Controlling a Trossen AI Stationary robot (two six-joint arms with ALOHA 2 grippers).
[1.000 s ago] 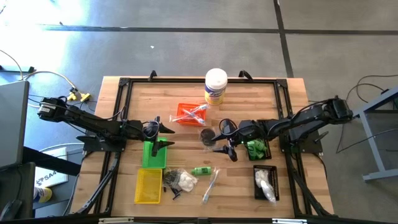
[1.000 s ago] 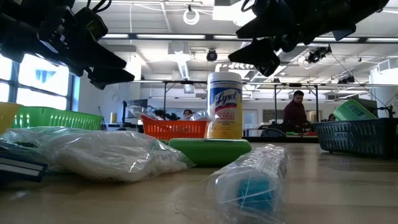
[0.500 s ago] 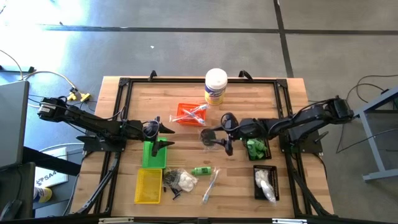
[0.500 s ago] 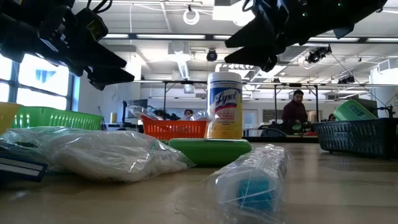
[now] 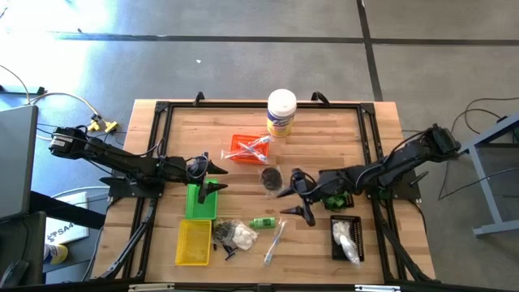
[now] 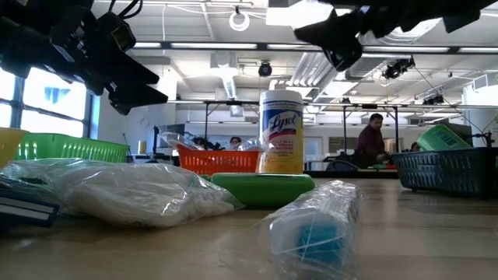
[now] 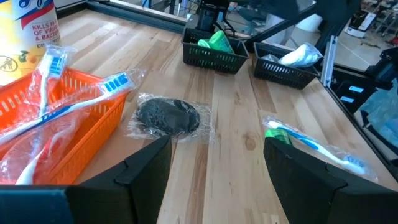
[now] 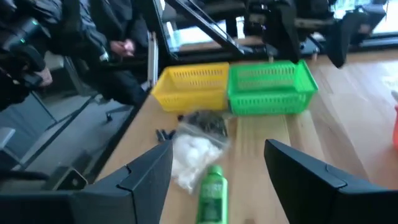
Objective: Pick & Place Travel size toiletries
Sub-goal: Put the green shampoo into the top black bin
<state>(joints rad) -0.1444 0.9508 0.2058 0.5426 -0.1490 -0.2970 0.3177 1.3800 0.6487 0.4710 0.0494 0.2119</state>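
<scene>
From above, your left pincer (image 5: 212,176) hangs over the green tray (image 5: 200,203), fingers spread and empty. Your right pincer (image 5: 296,203) sits mid-tabletop (image 5: 243,113), also released and holding nothing, between the bagged black piece (image 5: 271,178) and the green bottle (image 5: 263,221). The bottle lies on bare wood beside the wrapped toothbrush (image 5: 276,241) and the bag of white fluff (image 5: 242,236). More toothbrushes fill the orange tray (image 5: 241,147); green items sit in one black tray (image 5: 336,195), white ones in the other (image 5: 345,238). The yellow tray (image 5: 194,242) lies nearest the front-left corner, and the white canister (image 5: 280,112) stands at the back.

At tabletop level you see the fluff bag (image 6: 117,190) and a wrapped blue-tipped item (image 6: 315,225) up close, the canister (image 6: 280,142) behind them, both arms overhead, and a person (image 6: 373,140) in the room.

Your left wrist camera shows the black piece in its bag (image 7: 166,116) between the parted fingers (image 7: 143,168), and the orange tray (image 7: 74,112) just beside it.

Your right wrist camera looks past its open fingers (image 8: 149,171) at the green bottle (image 8: 211,193), the white fluff (image 8: 193,152) and the yellow (image 8: 193,87) and green (image 8: 270,87) trays.
</scene>
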